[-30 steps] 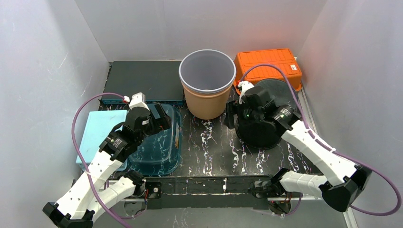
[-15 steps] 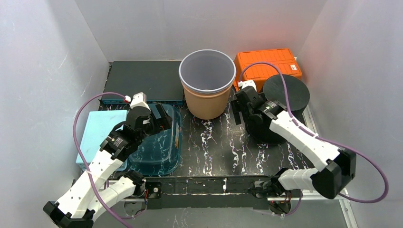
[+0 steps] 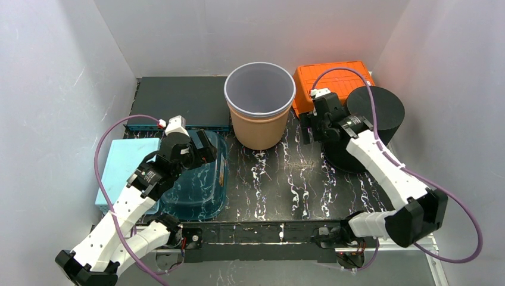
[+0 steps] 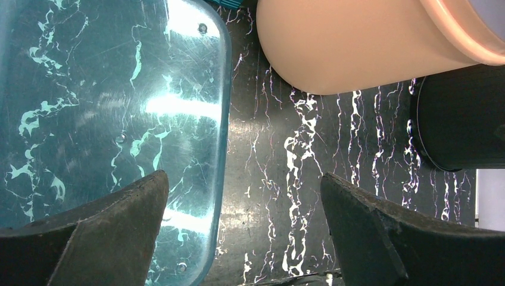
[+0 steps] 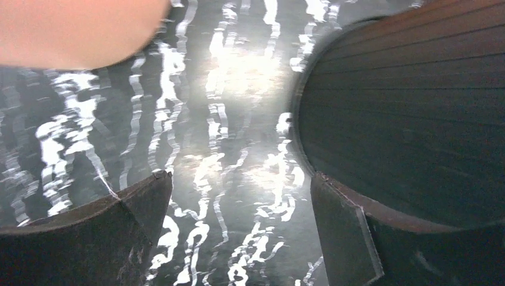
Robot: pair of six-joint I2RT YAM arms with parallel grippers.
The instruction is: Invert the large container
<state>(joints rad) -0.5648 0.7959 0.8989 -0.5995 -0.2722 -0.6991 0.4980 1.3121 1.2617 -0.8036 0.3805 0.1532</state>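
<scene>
A large black round container (image 3: 372,128) stands at the right with its flat closed end up; it also shows in the right wrist view (image 5: 405,113) and the left wrist view (image 4: 458,119). My right gripper (image 3: 308,128) is open and empty just left of it, well above the table (image 5: 241,196). Its right finger (image 5: 339,232) lies close against the container's upper wall. A tan bucket (image 3: 259,107) stands upright, mouth up, at the back centre. My left gripper (image 3: 205,146) is open and empty over a teal tray (image 4: 119,107).
An orange crate (image 3: 333,77) sits behind the black container. A light blue slab (image 3: 122,167) lies left of the teal tray (image 3: 199,185). A dark flat tray (image 3: 178,101) lies at the back left. White walls close in on three sides.
The black container stayed standing flat end up, shifting back and right. My right gripper moved back-right along with it. The left arm has hardly moved.
</scene>
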